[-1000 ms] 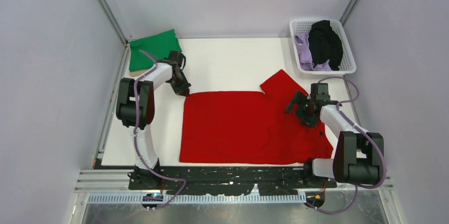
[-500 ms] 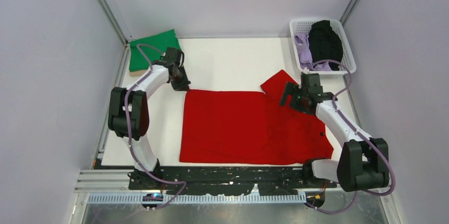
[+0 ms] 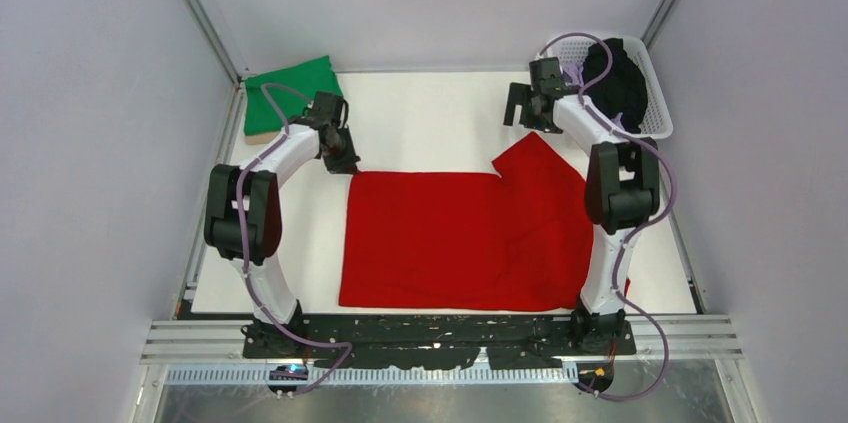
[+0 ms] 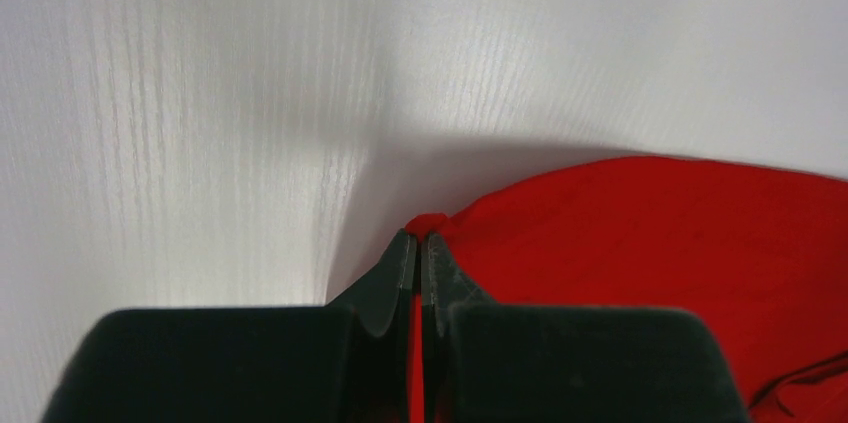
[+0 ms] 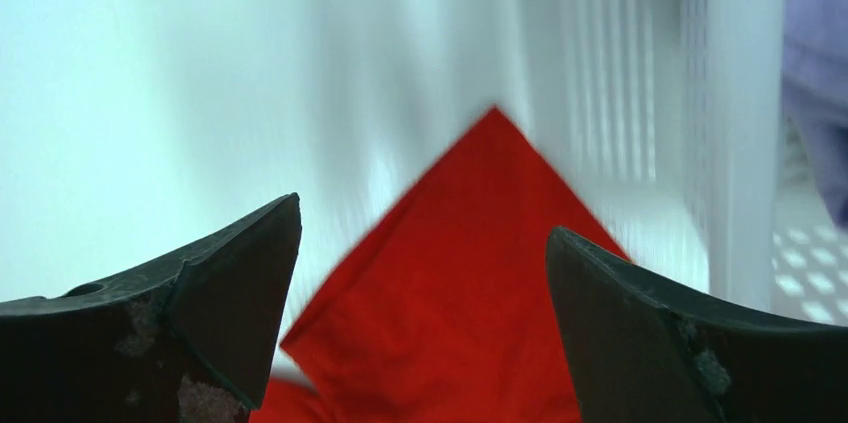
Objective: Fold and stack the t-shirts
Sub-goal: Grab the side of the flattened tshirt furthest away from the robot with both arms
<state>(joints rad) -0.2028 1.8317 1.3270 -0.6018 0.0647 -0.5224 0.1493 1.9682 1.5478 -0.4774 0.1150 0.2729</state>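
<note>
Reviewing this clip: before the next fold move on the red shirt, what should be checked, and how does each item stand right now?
1. Is the left gripper clamped on the red t-shirt? ok: the shirt's far-left corner sits between its shut fingertips.
2. Does the right gripper hold cloth? not ok: it is open and empty, near the tip of the sleeve.
3. Is the shirt flat on the table? ok: it is spread out with few wrinkles.
4. Is the green t-shirt out of the way? ok: it lies folded at the far-left corner, apart from the red one.
5. Is the right gripper's height over the cloth known? cannot tell.
</note>
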